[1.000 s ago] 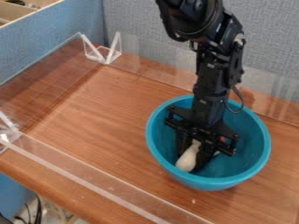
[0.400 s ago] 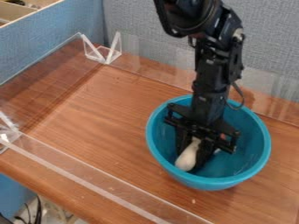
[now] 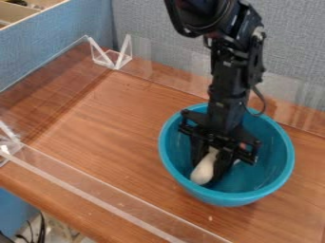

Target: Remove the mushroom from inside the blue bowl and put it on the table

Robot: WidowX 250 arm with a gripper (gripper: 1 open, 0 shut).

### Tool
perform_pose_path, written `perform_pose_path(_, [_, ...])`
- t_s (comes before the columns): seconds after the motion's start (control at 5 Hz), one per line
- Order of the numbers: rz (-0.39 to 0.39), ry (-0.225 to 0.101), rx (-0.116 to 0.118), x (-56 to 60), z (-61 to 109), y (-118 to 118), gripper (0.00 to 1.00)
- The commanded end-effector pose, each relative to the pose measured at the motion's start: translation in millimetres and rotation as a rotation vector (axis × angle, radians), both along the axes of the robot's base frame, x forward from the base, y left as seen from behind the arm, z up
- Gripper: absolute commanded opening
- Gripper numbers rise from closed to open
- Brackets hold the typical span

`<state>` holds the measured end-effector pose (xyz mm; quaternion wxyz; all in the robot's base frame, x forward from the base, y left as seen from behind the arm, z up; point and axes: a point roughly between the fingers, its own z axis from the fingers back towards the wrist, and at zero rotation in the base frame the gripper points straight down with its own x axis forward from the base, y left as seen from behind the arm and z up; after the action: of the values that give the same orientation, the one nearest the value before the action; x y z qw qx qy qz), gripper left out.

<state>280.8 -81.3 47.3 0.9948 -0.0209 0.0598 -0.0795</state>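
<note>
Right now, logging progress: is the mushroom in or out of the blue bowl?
In. The mushroom sits inside the blue bowl, below its rim.

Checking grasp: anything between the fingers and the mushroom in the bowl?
Nothing. In the camera view, the fingers are shut directly on the mushroom inside the blue bowl.
</note>
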Motion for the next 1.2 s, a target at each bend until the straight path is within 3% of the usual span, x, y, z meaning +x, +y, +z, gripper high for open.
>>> perform_pose_path(0.0, [-0.012, -0.079, -0.021, 2.9, 23.5, -6, 0.0])
perform_pose_path(0.4, [-0.011, -0.09, -0.03, 0.6, 26.6, -8, 0.0])
perform_pose_path(0.6, [-0.012, -0.113, -0.038, -0.7, 39.6, -5, 0.0])
perform_pose_path(0.8, [0.006, -0.153, -0.038, -3.7, 65.5, 6, 0.0])
perform_pose_path(1.0, [0.068, -0.192, -0.009, -0.7, 101.4, 38, 0.0])
